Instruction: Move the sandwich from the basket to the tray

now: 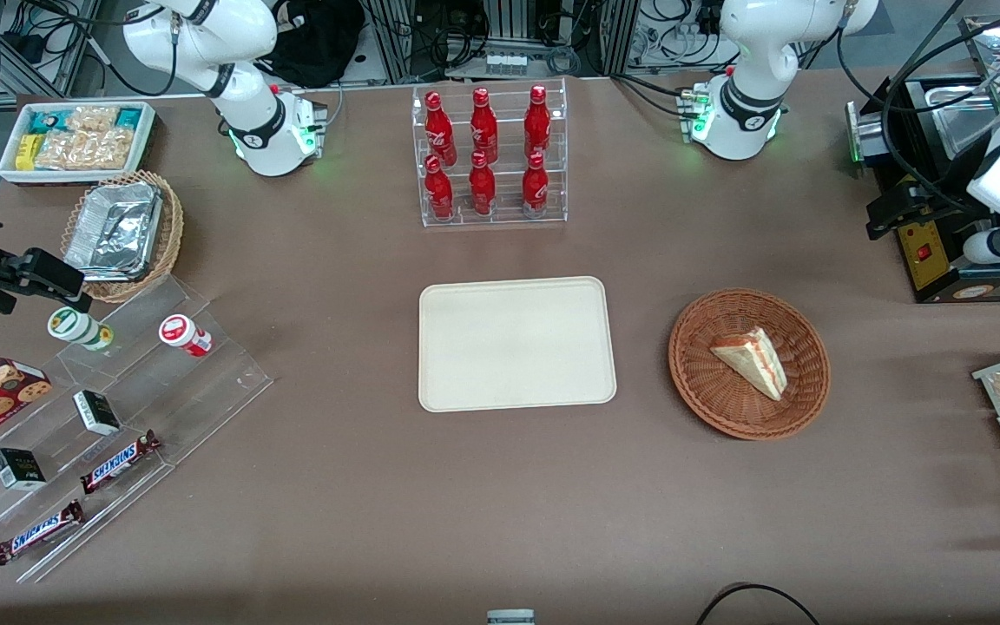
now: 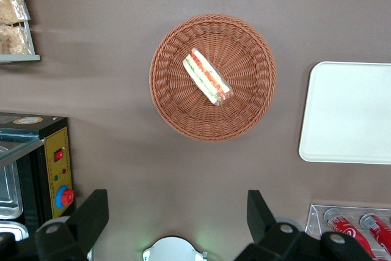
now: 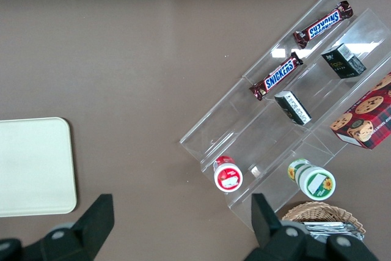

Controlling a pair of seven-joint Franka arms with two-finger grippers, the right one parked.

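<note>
From my seat I read the front view from its left edge across. The tray (image 1: 517,344) lies flat and bare at mid-table, nearer the camera than the rack of red bottles (image 1: 489,156). Next comes the basket (image 1: 749,362), a little apart from the tray toward the working arm's end, and the sandwich (image 1: 752,360) rests inside it on its side, filling edge showing.

My gripper (image 2: 177,215) hangs high above the table, off the basket's rim rather than over the wedge, jaws spread wide and holding nothing — the pick has not begun.

What worries me, I judge, is the grasp itself. The bread looks soft, so a hard close could crush it or squeeze the layers apart; a close across the tapered point could let it slip out on the lift. Descending too deep risks catching the fingers (image 2: 90,215) in the weave and dragging the basket along. The carry to the tray is not long, but a loose hold could drop it short.
</note>
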